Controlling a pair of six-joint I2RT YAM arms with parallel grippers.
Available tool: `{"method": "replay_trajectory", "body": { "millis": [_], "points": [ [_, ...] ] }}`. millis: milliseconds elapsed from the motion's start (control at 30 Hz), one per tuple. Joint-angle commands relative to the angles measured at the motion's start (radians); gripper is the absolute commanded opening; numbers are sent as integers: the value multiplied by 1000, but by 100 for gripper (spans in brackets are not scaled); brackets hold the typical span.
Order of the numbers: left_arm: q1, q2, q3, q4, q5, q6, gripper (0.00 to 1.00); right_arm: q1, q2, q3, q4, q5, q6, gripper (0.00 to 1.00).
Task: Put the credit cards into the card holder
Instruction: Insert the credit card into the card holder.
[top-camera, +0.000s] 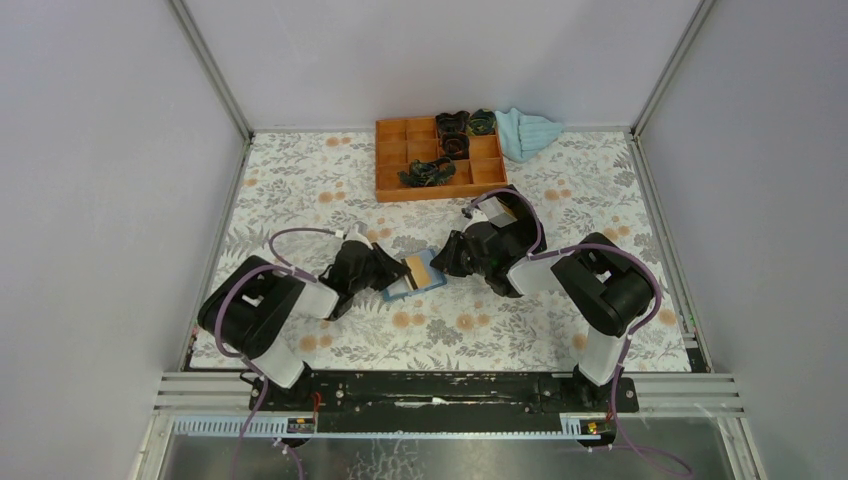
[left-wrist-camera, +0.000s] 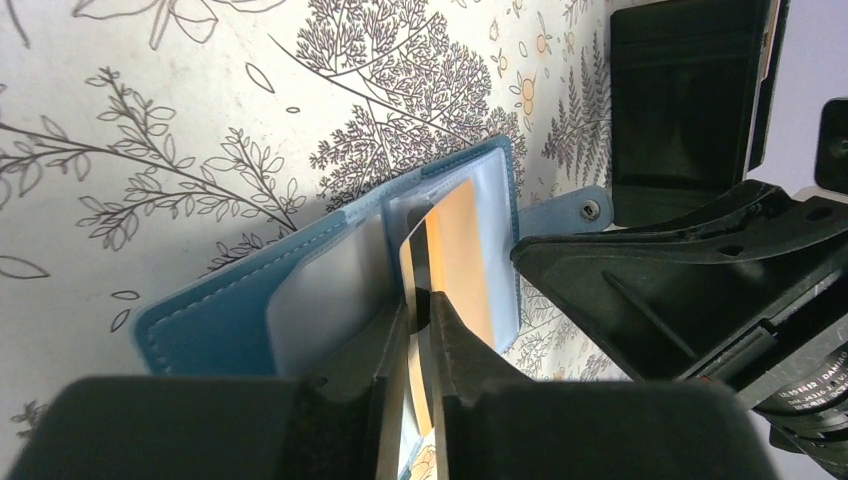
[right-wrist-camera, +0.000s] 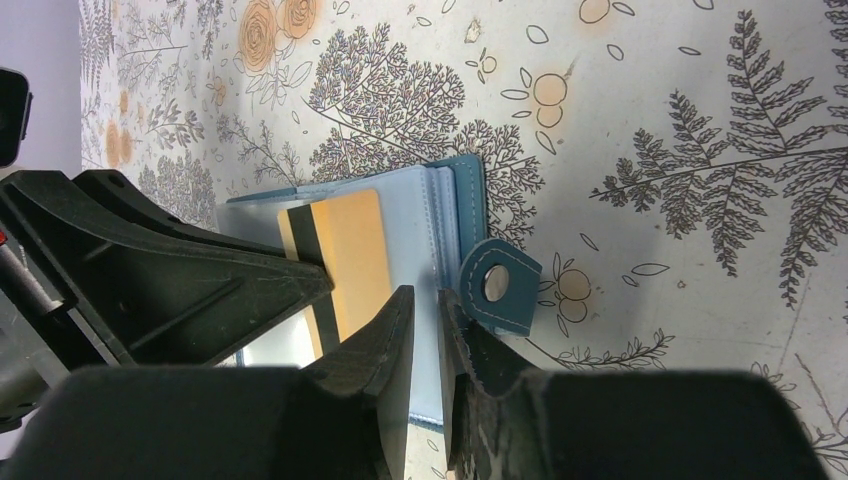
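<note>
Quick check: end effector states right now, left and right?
Left end effector: closed on the credit card.
Right end effector: closed on the card holder, at its pale inner flap.

High rear overview, two close opposed wrist views on card holder (left-wrist-camera: 200, 322)

**Left arm** (top-camera: 262, 308): elbow folded near its base, forearm reaching rightward and low.
**Left claw** (left-wrist-camera: 420, 308): fingers a narrow slit apart, the edge of the credit card (left-wrist-camera: 462, 250) between them; whether they press it cannot be told.
**Right arm** (top-camera: 605, 288): elbow folded, forearm reaching leftward and low.
**Right claw** (right-wrist-camera: 428, 300): fingers closed on the edge of the card holder (right-wrist-camera: 445, 205).
The two claws face each other, tips near.
</note>
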Motion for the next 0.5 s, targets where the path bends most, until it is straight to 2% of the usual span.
{"method": "replay_trajectory", "body": {
  "millis": [0,167,467],
  "points": [
    [-27,54,15,-102,12,34,20,18,10,20,-38,10,-18,22],
    [-38,67,29,-92,7,26,28,18,14,22,-38,7,-17,22],
    [-56,91,88,-109,2,24,29,19,22,25,-39,2,-15,22]
  ]
}}
